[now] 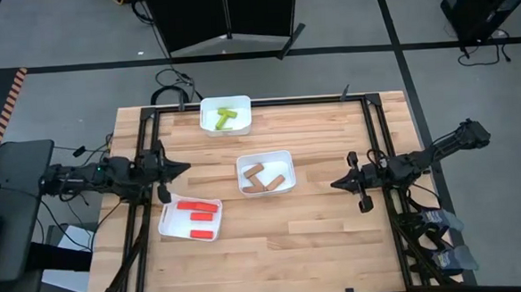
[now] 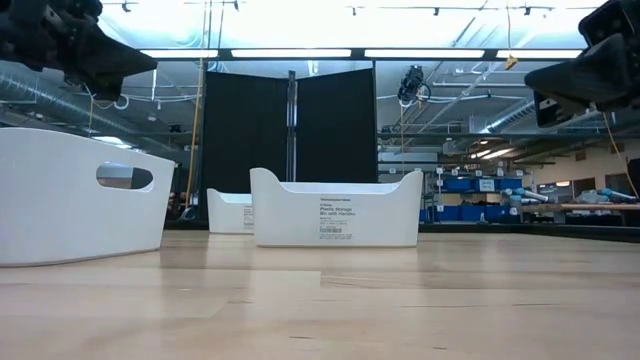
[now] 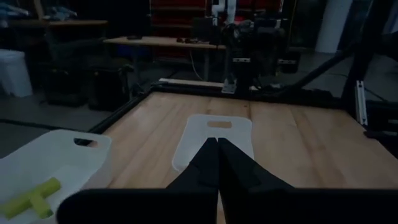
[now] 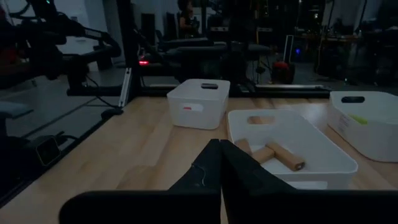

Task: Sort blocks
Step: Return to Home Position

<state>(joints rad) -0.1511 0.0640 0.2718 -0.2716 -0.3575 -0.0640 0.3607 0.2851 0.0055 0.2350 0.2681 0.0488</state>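
Three trays (image 1: 263, 155) hold blocks (image 1: 226, 118), two green; left claw (image 1: 185, 168) and right claw (image 1: 334, 184) closed.

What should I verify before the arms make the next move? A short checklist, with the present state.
1. Left claw, at left edge of table, shut and empty: ok.
2. Right claw, at right edge, shut and empty: ok.
3. Green blocks inside top bin: ok.
4. Brown blocks inside middle bin: ok.
5. Red blocks inside third bin: ok.
6. No loose block on table: ok.
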